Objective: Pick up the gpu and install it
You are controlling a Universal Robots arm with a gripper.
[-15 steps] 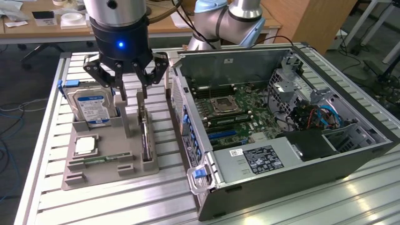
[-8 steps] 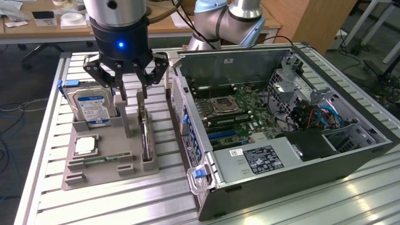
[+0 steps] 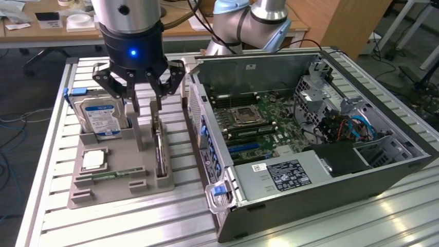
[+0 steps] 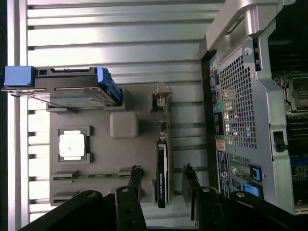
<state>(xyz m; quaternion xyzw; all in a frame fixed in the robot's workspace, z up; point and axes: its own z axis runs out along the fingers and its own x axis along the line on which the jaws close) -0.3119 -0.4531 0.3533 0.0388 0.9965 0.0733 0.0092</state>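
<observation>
I am watching the gpu [image 3: 159, 149], which is standing on its long edge in a narrow slot of the grey holder tray [image 3: 116, 198], on the side of the tray nearest the computer case [image 3: 322, 190]. I am reading that upright pose as deliberate: it is leaving both flat faces of the card exposed above the slot, so a pinch from overhead can reach them. The wrist view is showing the gpu [image 4: 162, 185] edge-on as a thin dark strip. The claw [image 3: 145, 107] is hanging over the card with its jaws part open and holding nothing. From the wrist, the claw [image 4: 162, 168] is straddling the card's line, with one fingertip on each side and neither touching it, as far as I can judge. The other parts are sitting in their own seats on the tray, so nothing is crowding the card: the hard drive [image 3: 103, 116] is propped in a cradle, the processor [image 3: 94, 159] is lying flat in a recess, and the memory stick [image 3: 110, 175] is lying in a groove. The case is lying on its side with the panel off, so the motherboard [image 3: 260, 123] is facing up and open to access from above. Tray and case are resting side by side on the slatted metal counter [image 3: 123, 229].
</observation>
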